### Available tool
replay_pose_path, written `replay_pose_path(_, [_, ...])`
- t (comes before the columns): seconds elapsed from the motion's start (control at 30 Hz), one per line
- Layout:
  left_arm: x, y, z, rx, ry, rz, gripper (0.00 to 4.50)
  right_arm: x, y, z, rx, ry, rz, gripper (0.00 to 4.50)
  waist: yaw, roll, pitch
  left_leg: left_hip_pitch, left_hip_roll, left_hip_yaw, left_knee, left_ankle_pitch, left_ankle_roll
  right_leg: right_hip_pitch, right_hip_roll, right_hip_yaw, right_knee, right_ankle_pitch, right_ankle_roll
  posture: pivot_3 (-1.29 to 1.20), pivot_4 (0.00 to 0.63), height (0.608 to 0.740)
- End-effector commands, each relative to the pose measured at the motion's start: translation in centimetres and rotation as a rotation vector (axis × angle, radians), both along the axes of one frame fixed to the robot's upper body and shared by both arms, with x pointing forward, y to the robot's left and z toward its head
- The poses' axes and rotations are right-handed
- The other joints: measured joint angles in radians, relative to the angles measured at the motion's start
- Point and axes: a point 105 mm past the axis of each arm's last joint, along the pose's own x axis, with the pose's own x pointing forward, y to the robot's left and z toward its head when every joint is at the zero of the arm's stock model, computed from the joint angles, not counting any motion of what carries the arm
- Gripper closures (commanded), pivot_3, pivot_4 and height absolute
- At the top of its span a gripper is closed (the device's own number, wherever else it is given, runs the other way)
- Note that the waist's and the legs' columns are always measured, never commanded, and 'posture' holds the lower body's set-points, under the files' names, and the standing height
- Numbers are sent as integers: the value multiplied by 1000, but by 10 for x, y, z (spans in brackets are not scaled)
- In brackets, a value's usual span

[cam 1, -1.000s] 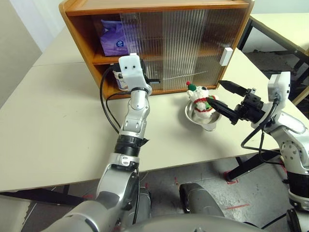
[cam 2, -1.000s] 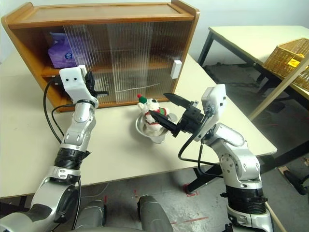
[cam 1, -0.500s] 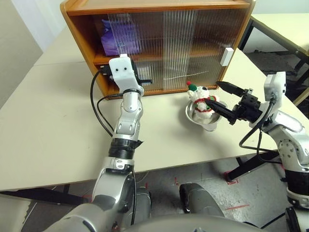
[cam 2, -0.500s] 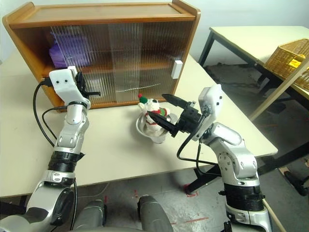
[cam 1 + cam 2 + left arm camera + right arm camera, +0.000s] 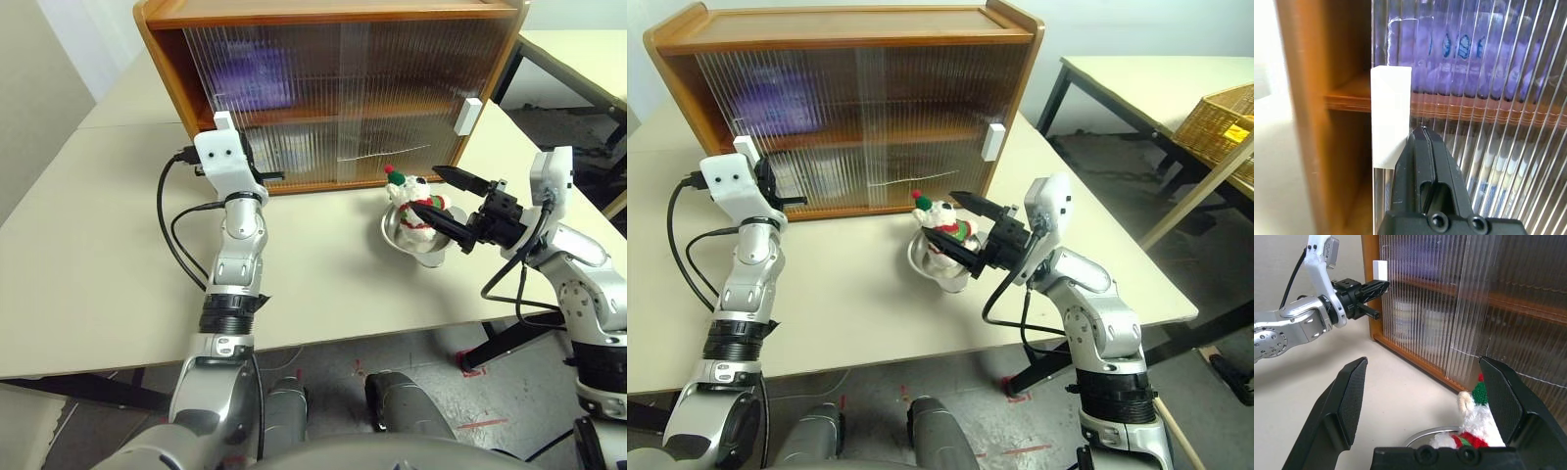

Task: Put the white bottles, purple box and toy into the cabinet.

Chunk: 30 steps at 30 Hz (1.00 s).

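While the cabinet (image 5: 333,93) stands at the back of the worktop (image 5: 108,255) with its ribbed doors drawn across, the purple box (image 5: 250,83) shows dimly behind them on the upper shelf. Left pincer (image 5: 276,176), pressed together, touches the white handle (image 5: 1391,117) at the cabinet's left end. Right pincer (image 5: 453,201) gapes wide just beside the toy (image 5: 413,206), which sits in a steel bowl (image 5: 404,235).
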Motion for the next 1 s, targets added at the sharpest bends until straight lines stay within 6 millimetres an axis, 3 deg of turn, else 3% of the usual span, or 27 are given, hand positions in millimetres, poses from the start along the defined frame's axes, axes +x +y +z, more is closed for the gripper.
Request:
replay_pose_path(0.03, [2,15,-5,-1,16,42,4475,1,3,1,-6,-3,9,0,1,0,0,0,0,0,0,0,0,0,0,0,0,0,0,-11,62,740])
replay_pose_path(0.73, [-1,39,2,18,-13,116,4475,3,6,3,-7,1,16,0,3,0,0,1,0,0,-1,0,0,-1,1,0,1,0,-1,2,68,740])
replay_pose_path(0.77, [1,33,2,21,-16,79,4475,3,6,3,-7,0,16,0,3,0,0,1,0,0,-1,0,0,-1,1,0,1,0,-1,1,71,740])
replay_pose_path(0.9, [8,-26,-4,-8,-5,-284,4475,3,6,5,-7,-1,16,0,14,0,0,0,0,0,-1,0,0,-1,1,0,1,0,-2,-3,72,740])
replay_pose_path(1.0, [6,-50,-2,-31,-13,-441,4475,3,4,5,-7,0,13,0,28,-1,0,0,0,0,-1,0,0,-1,0,0,1,0,-2,-10,73,740])
